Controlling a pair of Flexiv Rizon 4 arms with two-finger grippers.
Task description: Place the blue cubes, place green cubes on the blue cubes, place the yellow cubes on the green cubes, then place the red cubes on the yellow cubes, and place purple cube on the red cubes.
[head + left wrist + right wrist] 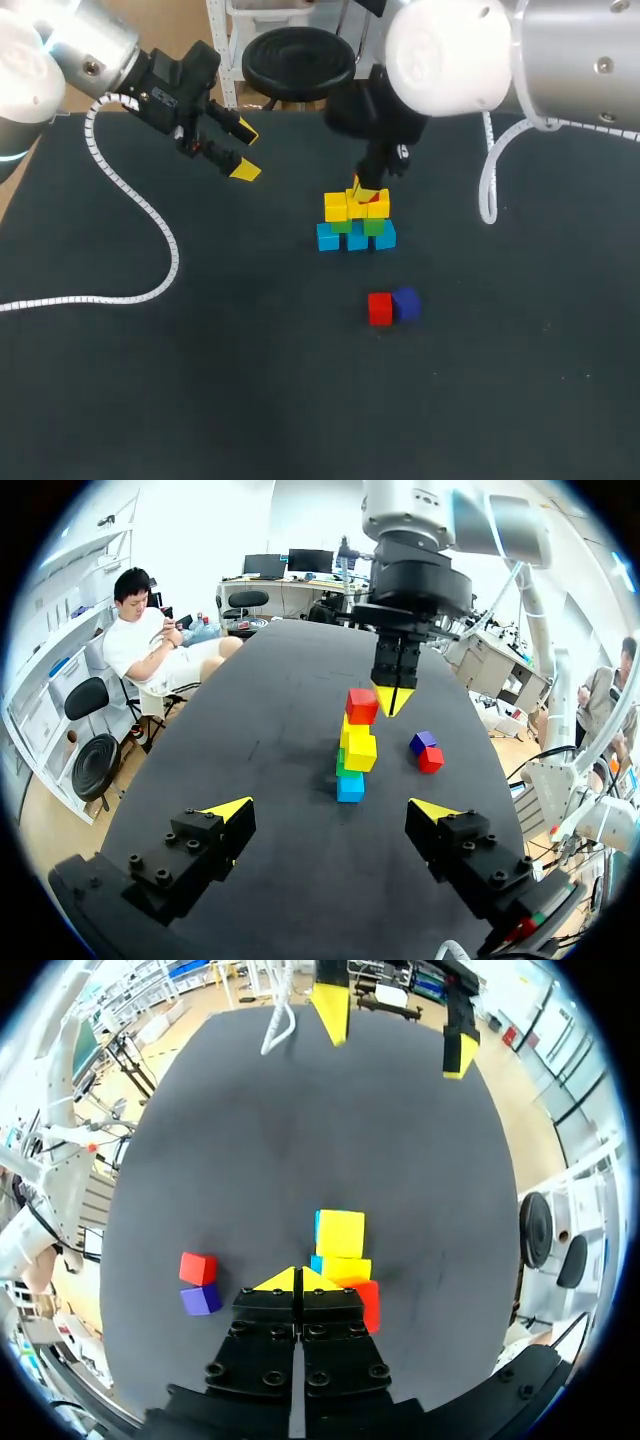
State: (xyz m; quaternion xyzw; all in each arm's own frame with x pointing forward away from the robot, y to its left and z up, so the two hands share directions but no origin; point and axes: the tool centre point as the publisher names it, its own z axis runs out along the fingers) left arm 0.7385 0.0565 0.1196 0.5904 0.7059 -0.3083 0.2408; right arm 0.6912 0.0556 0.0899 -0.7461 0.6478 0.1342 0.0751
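Top red cube [362,706] sits on the stack, just beside your right pincer [298,1280]. That pincer's tips are pressed together, gripping nothing. Under it you've got three blue cubes [327,237], two green cubes [375,227] and three yellow cubes [335,207]. Loose red cube [380,309] touches the one purple cube [406,303], off to the pincer's side. Your left pincer [333,809] is spread wide, holding nothing, well apart from the stack.
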